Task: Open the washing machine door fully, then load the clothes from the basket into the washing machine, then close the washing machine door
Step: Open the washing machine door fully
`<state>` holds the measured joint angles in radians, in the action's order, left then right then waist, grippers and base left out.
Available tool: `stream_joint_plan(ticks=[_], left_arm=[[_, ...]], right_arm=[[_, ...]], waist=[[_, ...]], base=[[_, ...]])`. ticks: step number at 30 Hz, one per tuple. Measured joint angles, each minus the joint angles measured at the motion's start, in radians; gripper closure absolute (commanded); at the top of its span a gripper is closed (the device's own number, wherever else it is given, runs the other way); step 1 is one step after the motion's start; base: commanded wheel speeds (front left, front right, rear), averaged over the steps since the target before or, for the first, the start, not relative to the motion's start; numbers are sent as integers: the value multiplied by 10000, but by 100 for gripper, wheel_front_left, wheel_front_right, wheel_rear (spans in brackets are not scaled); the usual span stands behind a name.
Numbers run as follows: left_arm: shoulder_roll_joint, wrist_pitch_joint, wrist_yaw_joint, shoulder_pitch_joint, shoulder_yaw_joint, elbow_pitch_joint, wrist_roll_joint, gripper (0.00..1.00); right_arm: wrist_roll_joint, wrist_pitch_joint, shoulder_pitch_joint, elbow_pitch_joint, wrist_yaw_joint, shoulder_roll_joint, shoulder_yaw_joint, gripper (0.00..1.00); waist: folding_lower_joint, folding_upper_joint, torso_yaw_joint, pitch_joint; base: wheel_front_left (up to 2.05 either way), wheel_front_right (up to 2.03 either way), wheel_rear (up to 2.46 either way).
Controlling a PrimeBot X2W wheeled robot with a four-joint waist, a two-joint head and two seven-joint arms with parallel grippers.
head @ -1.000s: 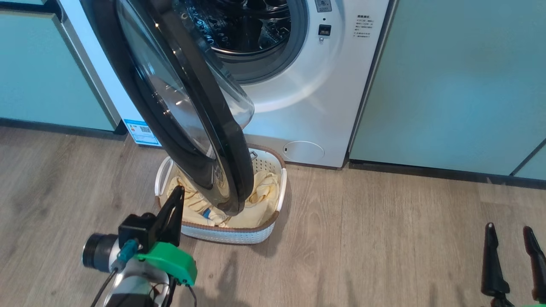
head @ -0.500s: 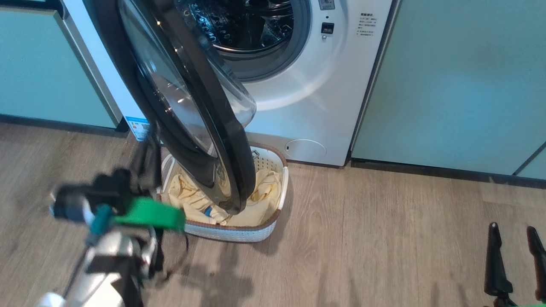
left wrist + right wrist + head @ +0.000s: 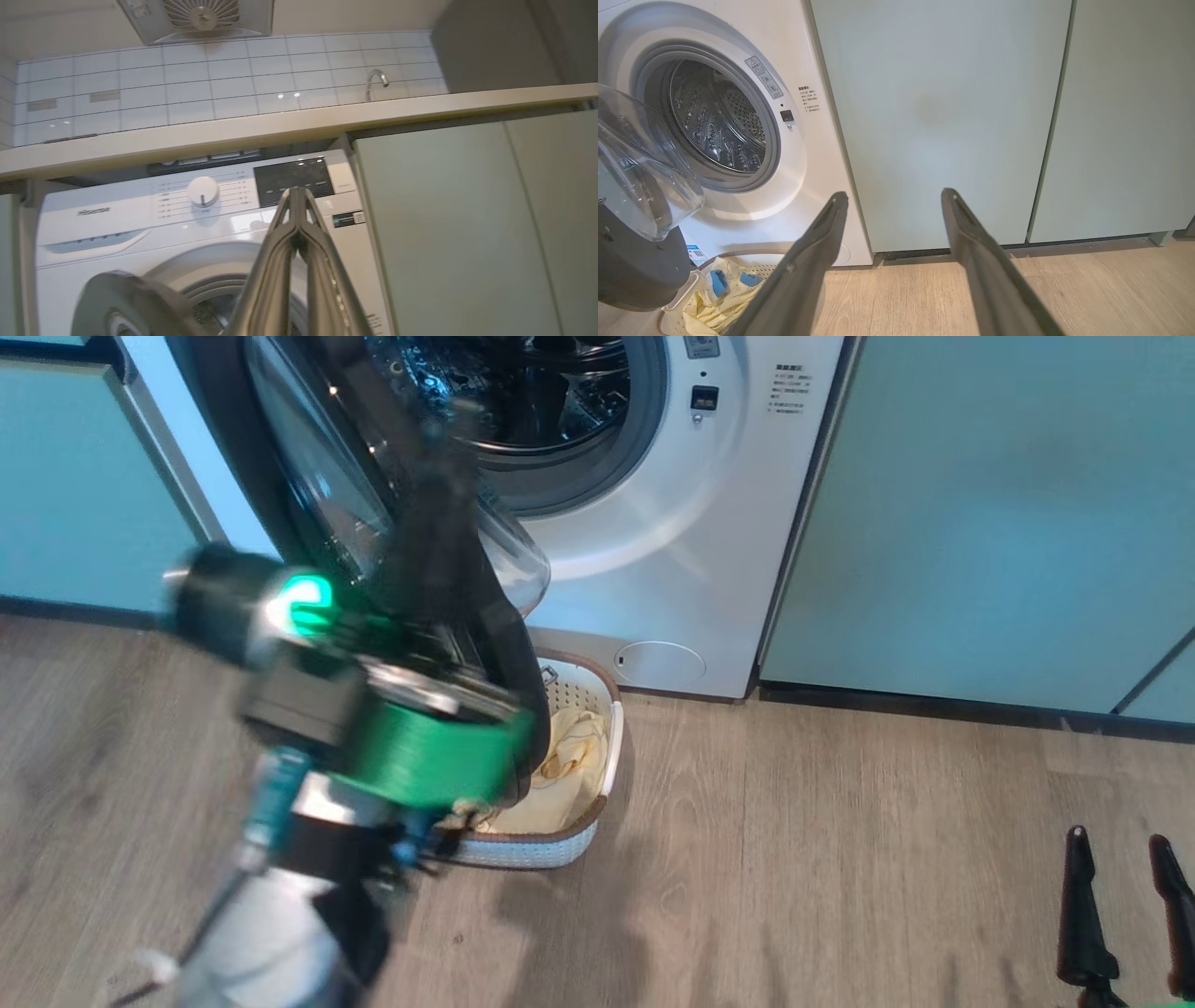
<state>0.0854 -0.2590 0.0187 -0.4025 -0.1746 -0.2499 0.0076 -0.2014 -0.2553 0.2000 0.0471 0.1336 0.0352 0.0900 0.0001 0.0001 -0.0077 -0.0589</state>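
Seen from its own wrist, the left hand [image 3: 295, 192] had its two fingers pressed together with nothing between them. In the head view it was a blur at centre left, in front of the washing machine door [image 3: 317, 504], and I could not tell whether it touched the glossy black rim or hung just beside it. To my eye that was the first risk: a closed hand pushing on so slick a curved edge might skid off, or knock the bulging glass. The door stood only part way open, and its lower rim hung over the basket [image 3: 541, 851] at the middle of the frame, covering most of the clothes [image 3: 569, 765] heaped inside. Reaching in before the door was swung wide would likely have meant an arm fouling the rim, or the basket being shoved across the floor [image 3: 840, 859]. Right of that, the washing machine [image 3: 672, 551] showed its steel drum [image 3: 551, 392] open at the top of the frame. A soft garment dropped short could have draped over the opening's edge and been caught when the door closed. At lower right the right hand [image 3: 1120, 896] waited with its fingers spread wide and empty, well apart from everything.
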Motion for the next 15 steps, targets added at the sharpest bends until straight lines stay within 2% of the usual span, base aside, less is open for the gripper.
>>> stream_joint_plan(ticks=[4,10,15], left_arm=[[-192,351,291,-84,-1210,-146,-13,100],[-349,1085,499,209,-2790,46,-635,100],[-343,1578,481,966,-3335,968,-1043,100]], right_arm=[[-4,0,-1,-2,0,0,-4,0],[-17,0,-4,-13,0,0,-10,0],[-25,0,-15,-38,0,0,-8,0]], waist=[[0,0,-73,-32],[0,0,-161,-115],[0,0,-190,-207]], base=[[0,0,0],[0,0,0],[0,0,0]])
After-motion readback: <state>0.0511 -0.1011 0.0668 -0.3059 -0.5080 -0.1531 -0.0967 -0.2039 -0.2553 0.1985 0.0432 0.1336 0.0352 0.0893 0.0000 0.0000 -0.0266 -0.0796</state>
